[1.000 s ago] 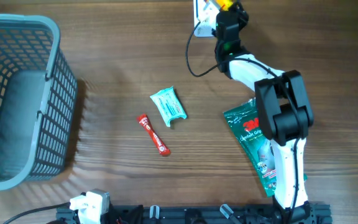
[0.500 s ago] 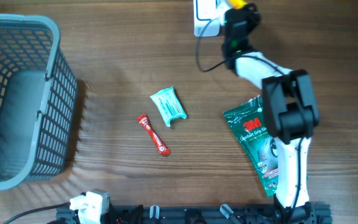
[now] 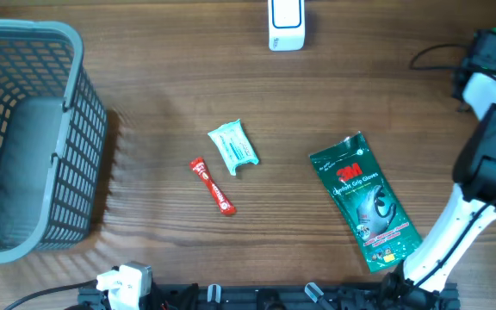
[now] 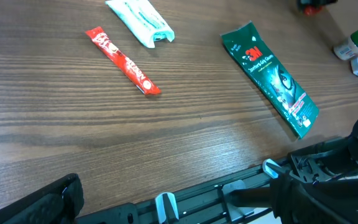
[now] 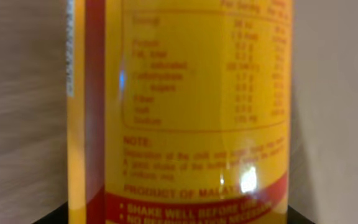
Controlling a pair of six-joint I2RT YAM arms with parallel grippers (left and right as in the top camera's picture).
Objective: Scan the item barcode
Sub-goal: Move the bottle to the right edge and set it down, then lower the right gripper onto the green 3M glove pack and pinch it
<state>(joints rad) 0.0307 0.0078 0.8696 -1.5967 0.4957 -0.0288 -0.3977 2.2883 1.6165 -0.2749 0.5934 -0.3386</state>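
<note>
Three packets [image 3: 232, 146] on table [image 3: 162, 86]; right gripper [image 3: 489, 40] pinches one yellow bottle [image 5: 185, 106], left gripper [image 4: 188, 200] spread.

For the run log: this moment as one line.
right gripper: grips yellow-labelled container, far right | scanner: top centre, apart | glove pack, red stick, teal packet: on table

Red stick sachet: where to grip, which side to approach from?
Grip the red stick sachet at mid-length, across its narrow width, coming straight down from above. It lies flat on the table, long and thin, running diagonally, so a side approach likely finds no purchase. The teal packet sits apart, leaving room either side.
</note>
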